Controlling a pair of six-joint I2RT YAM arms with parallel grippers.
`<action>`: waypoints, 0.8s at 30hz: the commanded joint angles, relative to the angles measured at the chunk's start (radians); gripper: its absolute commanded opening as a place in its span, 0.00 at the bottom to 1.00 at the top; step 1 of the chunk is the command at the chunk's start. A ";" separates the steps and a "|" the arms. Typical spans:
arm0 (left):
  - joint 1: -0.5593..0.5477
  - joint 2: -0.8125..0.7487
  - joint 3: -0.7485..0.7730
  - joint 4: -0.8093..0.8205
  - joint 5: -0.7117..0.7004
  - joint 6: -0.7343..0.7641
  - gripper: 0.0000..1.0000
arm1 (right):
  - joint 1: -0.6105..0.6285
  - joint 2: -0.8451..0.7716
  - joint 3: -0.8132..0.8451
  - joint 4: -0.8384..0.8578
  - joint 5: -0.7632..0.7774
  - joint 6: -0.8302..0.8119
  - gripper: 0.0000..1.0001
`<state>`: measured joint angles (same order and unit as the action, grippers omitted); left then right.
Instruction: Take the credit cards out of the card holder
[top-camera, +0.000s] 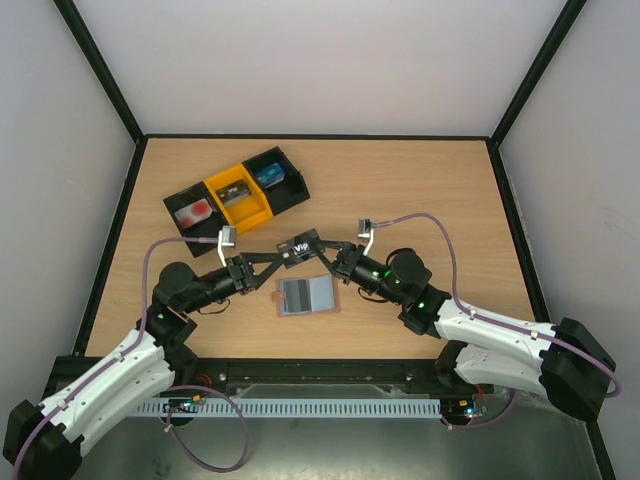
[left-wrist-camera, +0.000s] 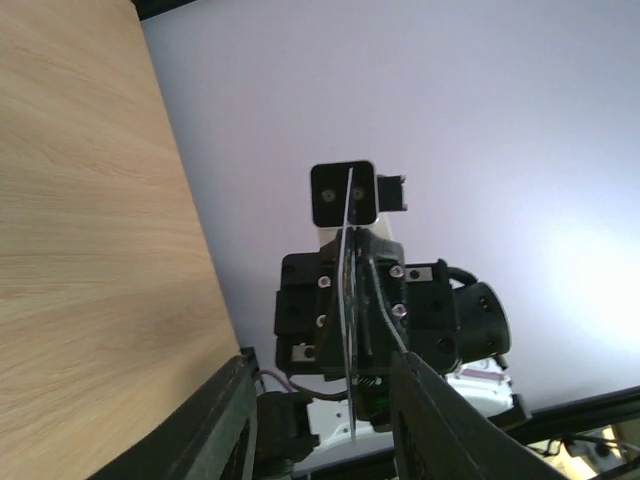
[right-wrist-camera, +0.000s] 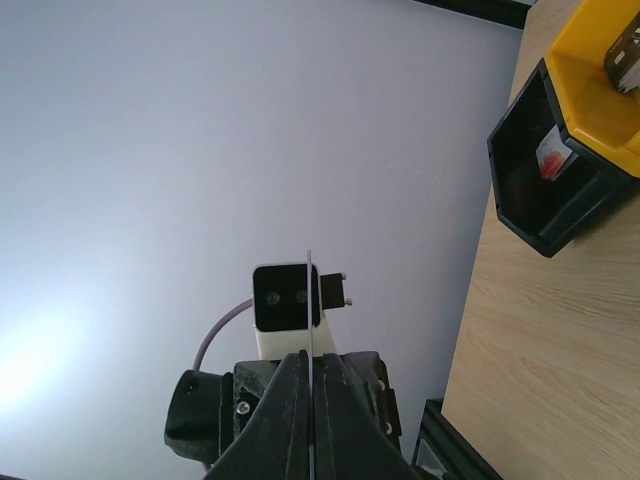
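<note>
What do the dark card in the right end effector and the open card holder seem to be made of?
The credit card looks like stiff plastic, dark with pale print: edge-on in the wrist views it is a thin, straight line. The card holder seems leather or imitation leather, matte blue-grey with a brownish rim; which, I cannot tell.

The left gripper (top-camera: 284, 254) and right gripper (top-camera: 323, 251) face tip to tip, so neither has room straight ahead. A card (top-camera: 298, 247) fills the gap between them. Directly beneath their tips lies the wallet (top-camera: 305, 295). A tray (top-camera: 237, 192) stands beyond the left gripper. Open tabletop (top-camera: 440, 190) spreads beyond the right gripper and beside the wallet.
</note>
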<state>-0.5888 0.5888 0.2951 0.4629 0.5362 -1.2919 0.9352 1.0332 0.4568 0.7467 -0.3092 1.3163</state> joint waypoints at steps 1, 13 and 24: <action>0.003 0.003 -0.019 0.110 0.000 -0.045 0.37 | -0.003 -0.011 -0.003 0.036 0.030 0.011 0.02; 0.003 0.070 -0.022 0.159 0.018 -0.040 0.30 | -0.003 0.011 -0.016 0.056 0.016 0.030 0.02; 0.003 0.079 -0.020 0.168 0.008 -0.036 0.22 | -0.003 0.041 -0.023 0.068 0.003 0.045 0.02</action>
<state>-0.5888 0.6628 0.2783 0.5861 0.5419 -1.3350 0.9352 1.0630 0.4427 0.7685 -0.3038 1.3510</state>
